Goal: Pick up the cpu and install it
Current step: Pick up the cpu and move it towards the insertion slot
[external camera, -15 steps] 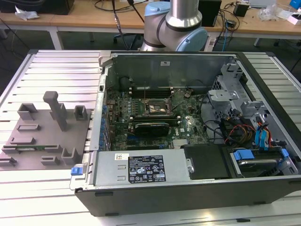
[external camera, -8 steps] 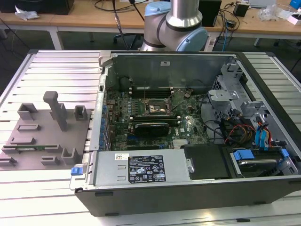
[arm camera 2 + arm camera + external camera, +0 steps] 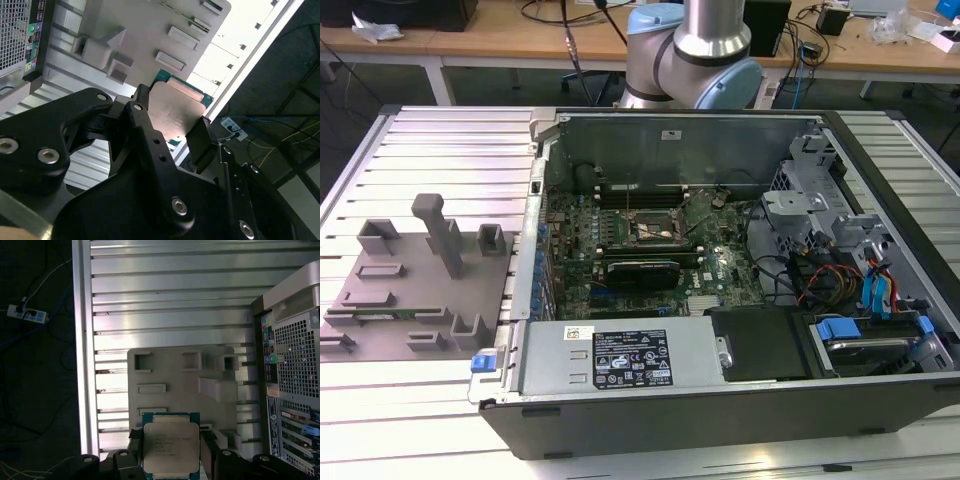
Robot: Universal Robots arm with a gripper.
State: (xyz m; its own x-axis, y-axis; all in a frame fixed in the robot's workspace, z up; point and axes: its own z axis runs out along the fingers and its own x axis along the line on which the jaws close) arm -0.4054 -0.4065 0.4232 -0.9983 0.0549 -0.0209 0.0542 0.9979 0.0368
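Between the fingers (image 3: pixel 207 452): no room, the chip (image 3: pixel 171 447) fills the gap. Past their tips: fixture plate (image 3: pixel 170 372) with raised blocks (image 3: pixel 217 389). Beside one finger, computer case (image 3: pixel 295 365) wall; beside the other, open slatted table (image 3: pixel 170 290).

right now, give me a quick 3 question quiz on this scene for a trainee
1. True or false: the tool is shut on the cpu.
2. In the first wrist view, what is seen behind the held cpu? A) grey fixture plate B) a keyboard C) a blue tray
3. Fill in: in the exterior view, the computer case lies with its side panel ____.
Key: 1 true; 2 A; 3 off.
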